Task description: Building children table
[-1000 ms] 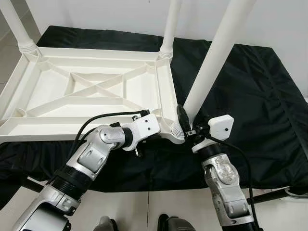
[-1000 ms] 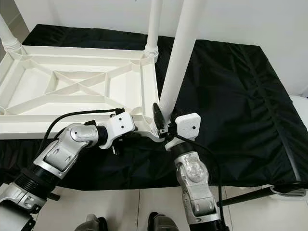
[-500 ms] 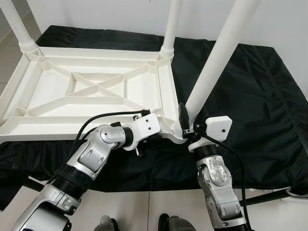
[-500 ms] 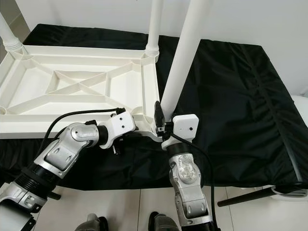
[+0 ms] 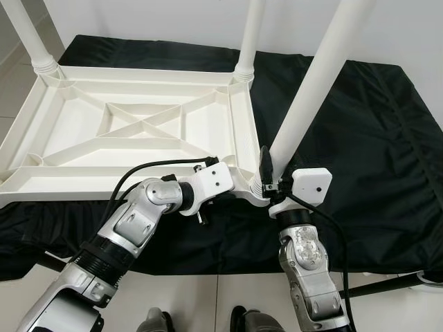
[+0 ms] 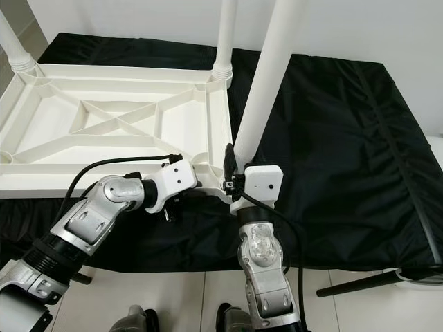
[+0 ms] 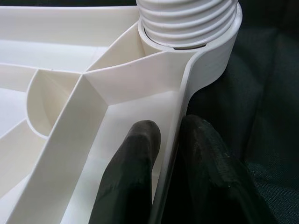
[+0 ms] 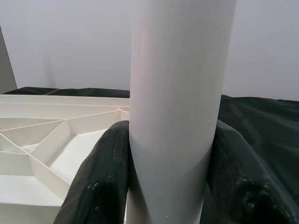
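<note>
The upturned white tabletop [image 5: 131,131] lies on a black cloth [image 5: 374,138]. The left hand [image 7: 163,154] pinches its rim by the corner socket [image 7: 205,60]; the right hand [image 8: 170,177] clamps the leaning table leg [image 5: 311,97]. Turned while tilted, the ribbed thread may cross and jam.

Left claw [image 7: 168,154] pinches the tabletop rim [image 7: 187,100] below the threaded leg end [image 7: 187,21].
</note>
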Robot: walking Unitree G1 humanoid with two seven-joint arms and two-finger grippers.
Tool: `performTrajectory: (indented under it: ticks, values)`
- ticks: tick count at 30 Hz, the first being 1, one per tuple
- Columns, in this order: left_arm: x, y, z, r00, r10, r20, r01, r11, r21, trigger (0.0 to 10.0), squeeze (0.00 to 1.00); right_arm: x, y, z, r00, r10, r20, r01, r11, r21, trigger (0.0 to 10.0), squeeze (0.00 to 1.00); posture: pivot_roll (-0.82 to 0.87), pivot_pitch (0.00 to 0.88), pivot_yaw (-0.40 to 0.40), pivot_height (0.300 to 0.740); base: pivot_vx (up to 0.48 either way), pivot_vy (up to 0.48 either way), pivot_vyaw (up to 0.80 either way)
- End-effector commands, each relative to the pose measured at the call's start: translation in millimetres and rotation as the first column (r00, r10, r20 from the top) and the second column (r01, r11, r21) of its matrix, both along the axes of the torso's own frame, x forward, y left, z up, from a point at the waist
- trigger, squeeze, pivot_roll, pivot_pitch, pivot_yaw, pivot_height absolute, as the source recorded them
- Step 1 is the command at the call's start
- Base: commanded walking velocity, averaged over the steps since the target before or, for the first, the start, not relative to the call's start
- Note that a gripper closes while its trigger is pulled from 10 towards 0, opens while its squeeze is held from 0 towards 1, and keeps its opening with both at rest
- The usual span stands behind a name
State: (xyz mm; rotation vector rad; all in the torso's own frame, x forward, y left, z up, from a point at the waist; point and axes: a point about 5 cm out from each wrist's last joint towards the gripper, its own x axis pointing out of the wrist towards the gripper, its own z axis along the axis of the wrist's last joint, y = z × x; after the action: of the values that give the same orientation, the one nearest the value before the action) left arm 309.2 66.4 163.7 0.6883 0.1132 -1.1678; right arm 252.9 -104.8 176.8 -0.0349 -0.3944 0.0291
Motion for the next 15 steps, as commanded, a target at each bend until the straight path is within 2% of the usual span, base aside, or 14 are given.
performTrajectory:
  ticks: [1,11,13,15]
  values:
    - [3.4,5.0,24,0.993,-0.027,0.113,0.027,1.0,0.002,10.0,0.0,-3.8,-39.2,-43,0.945,-0.252,-0.208,0.234,0.966,-0.107,10.0,0.0,-0.06,0.169,-0.009,0.74,0.0,0.0,0.0]
    - [4.0,4.8,24,0.993,-0.026,0.114,0.027,1.0,0.0,10.0,0.0,-8.0,-35.4,-35,0.96,-0.226,-0.163,0.213,0.972,-0.096,10.0,0.0,-0.07,0.167,-0.007,0.74,0.0,0.0,0.0]
    - [4.7,4.8,24,0.993,-0.025,0.117,0.025,1.0,0.0,10.0,0.0,-7.2,-34.5,-30,0.971,-0.194,-0.139,0.187,0.98,-0.062,10.0,0.0,-0.07,0.165,-0.005,0.74,0.0,0.0,0.0]
    - [7.0,3.7,26,0.992,-0.015,0.122,0.016,1.0,-0.009,10.0,0.0,0.4,-34.8,-10,0.99,-0.126,-0.07,0.126,0.992,-0.011,10.0,0.0,-0.07,0.149,-0.007,0.74,0.0,0.0,0.0]
